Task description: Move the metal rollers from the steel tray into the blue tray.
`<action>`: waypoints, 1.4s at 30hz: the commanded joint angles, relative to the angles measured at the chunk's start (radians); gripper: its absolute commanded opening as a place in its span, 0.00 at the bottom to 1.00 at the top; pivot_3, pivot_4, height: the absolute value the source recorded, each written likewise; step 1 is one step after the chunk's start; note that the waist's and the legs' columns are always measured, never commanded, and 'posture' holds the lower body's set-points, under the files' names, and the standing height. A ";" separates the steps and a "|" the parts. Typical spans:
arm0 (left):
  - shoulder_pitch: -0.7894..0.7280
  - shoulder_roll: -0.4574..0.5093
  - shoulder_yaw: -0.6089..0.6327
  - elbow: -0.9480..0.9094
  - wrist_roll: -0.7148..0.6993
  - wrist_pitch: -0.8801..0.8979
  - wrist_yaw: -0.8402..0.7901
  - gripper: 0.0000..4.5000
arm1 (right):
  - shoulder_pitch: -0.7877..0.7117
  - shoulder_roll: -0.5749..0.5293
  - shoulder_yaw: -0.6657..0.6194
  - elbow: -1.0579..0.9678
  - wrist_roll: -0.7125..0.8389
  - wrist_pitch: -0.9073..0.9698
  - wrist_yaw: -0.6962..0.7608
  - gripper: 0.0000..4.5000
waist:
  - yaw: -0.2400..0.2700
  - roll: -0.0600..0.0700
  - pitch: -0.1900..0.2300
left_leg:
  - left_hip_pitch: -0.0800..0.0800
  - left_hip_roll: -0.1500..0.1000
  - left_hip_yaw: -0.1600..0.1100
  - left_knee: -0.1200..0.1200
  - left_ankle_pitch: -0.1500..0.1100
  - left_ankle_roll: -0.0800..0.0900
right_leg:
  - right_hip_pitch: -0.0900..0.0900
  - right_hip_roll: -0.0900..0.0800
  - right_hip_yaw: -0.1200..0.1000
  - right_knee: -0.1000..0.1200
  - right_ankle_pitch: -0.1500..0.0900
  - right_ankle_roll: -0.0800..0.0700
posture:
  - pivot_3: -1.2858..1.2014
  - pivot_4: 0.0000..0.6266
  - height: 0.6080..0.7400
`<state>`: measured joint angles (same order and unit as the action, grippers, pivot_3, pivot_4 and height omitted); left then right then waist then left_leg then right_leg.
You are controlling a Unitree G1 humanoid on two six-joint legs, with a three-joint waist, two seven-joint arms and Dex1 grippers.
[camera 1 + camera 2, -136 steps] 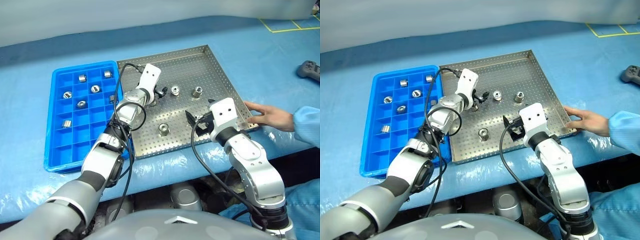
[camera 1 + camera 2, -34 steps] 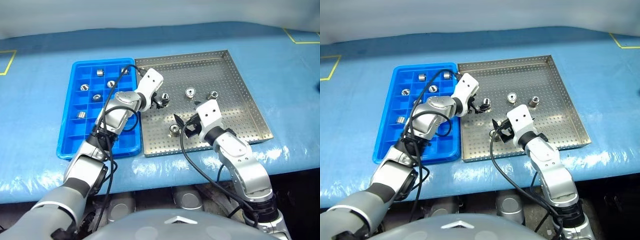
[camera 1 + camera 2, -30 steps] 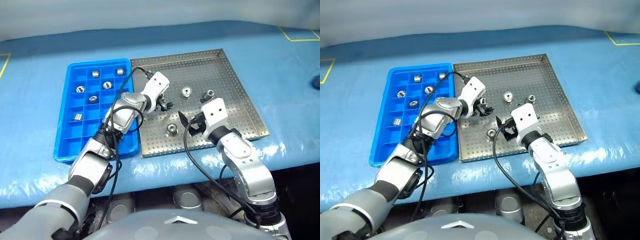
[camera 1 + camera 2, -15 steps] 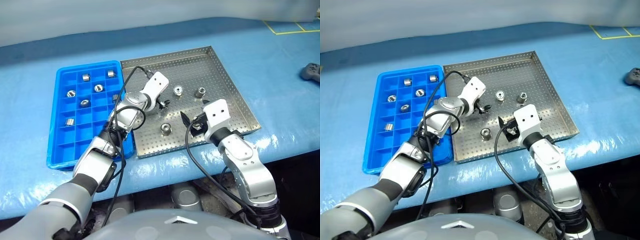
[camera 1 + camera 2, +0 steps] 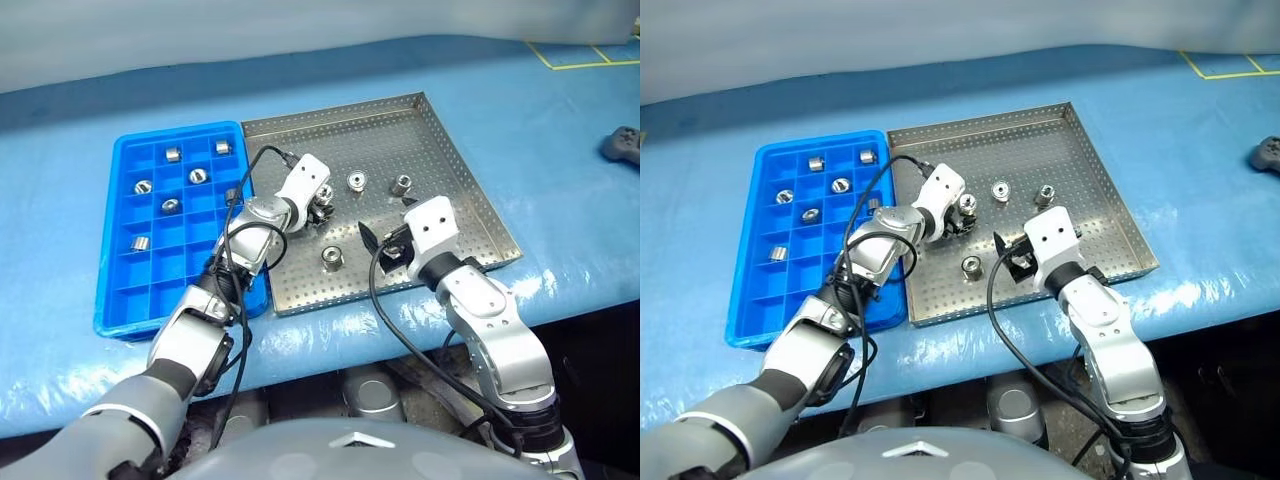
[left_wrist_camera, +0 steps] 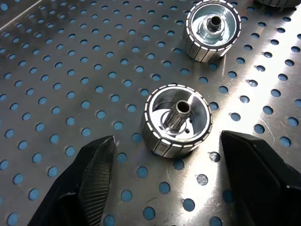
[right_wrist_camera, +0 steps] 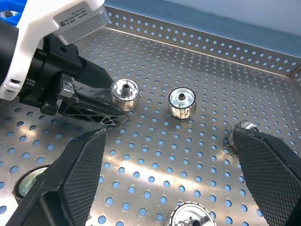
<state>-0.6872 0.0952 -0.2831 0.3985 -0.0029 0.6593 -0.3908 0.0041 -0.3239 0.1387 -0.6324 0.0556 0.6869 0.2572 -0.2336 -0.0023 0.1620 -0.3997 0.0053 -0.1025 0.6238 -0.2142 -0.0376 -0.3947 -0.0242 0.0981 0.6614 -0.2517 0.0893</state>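
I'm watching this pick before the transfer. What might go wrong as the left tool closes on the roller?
1. The small shiny metal roller sits nearer one finger of the left tool, not centred, so an uneven close may push it along the perforated steel tray.
2. A second roller lies just beyond and may get knocked.
3. A weak grip might drop it before the blue compartment tray.
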 commanded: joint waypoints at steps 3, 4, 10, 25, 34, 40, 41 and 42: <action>0.014 -0.040 0.040 0.028 -0.005 -0.052 0.037 0.68 | -0.004 -0.003 -0.006 -0.027 -0.003 0.001 0.001 1.00 | 0.002 0.000 0.000 | 0.000 0.000 0.000 0.001 0.000 0.000 | 0.000 0.000 0.000 0.000 0.000 0.000 | 0.41 0.24 1.00; 0.011 -0.051 0.051 0.041 -0.008 -0.061 0.048 0.68 | -0.005 -0.004 -0.004 -0.027 -0.006 0.002 0.000 1.00 | 0.002 0.000 0.000 | 0.000 0.000 0.000 0.001 0.000 0.000 | 0.000 0.000 0.000 0.000 0.000 0.000 | 0.41 0.24 1.00; 0.011 -0.069 0.059 0.069 0.007 -0.076 0.062 0.64 | -0.007 -0.001 0.011 -0.023 -0.018 0.008 -0.005 1.00 | 0.002 0.000 0.000 | 0.001 0.000 0.000 0.002 0.000 0.000 | 0.001 0.000 0.000 0.000 0.000 0.001 | 0.41 0.24 1.00; 0.033 -0.027 0.225 -0.047 -0.182 0.000 -0.084 0.36 | -0.002 0.010 0.025 -0.008 -0.033 -0.003 -0.014 1.00 | -0.001 0.000 0.000 | 0.000 0.000 0.000 0.001 0.000 0.000 | 0.001 0.000 0.000 0.000 0.001 0.001 | 0.41 0.24 1.00; 0.049 0.095 0.242 -0.230 -0.272 0.097 -0.210 0.36 | -0.003 0.025 0.035 0.013 -0.043 -0.024 -0.019 1.00 | -0.004 0.000 0.000 | -0.001 0.000 0.000 0.001 0.000 0.000 | 0.000 0.000 0.000 -0.001 0.001 0.001 | 0.41 0.24 1.00; 0.107 0.299 0.333 -0.594 -0.385 0.304 -0.240 0.36 | 0.003 0.020 0.019 -0.005 -0.015 -0.031 0.007 1.00 | -0.010 0.000 0.000 | -0.001 0.001 0.000 -0.001 0.000 0.000 | -0.002 0.000 0.000 0.001 0.000 0.000 | 0.44 0.24 1.00; 0.139 0.353 0.347 -0.664 -0.396 0.341 -0.246 0.36 | 0.002 0.021 0.017 -0.012 -0.003 -0.030 0.018 1.00 | -0.007 0.001 0.000 | 0.000 0.001 0.000 -0.001 0.000 0.000 | -0.002 0.001 0.000 0.001 0.000 0.000 | 0.44 0.24 1.00; 0.176 0.406 0.363 -0.729 -0.401 0.370 -0.249 0.36 | 0.000 0.022 0.017 -0.019 0.009 -0.029 0.029 1.00 | -0.007 0.001 0.000 | 0.000 0.001 0.000 -0.002 0.000 0.000 | -0.001 0.001 0.000 0.001 0.000 0.000 | 0.45 0.24 1.00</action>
<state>-0.5450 0.4589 0.0400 -0.2276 -0.3765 0.9756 -0.6328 0.0090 -0.3048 0.1688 -0.6034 0.0451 0.6806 0.2687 -0.2403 -0.0018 0.1622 -0.3991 0.0068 -0.1024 0.6212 -0.2142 -0.0377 -0.3964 -0.0234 0.0987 0.6627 -0.2518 0.0889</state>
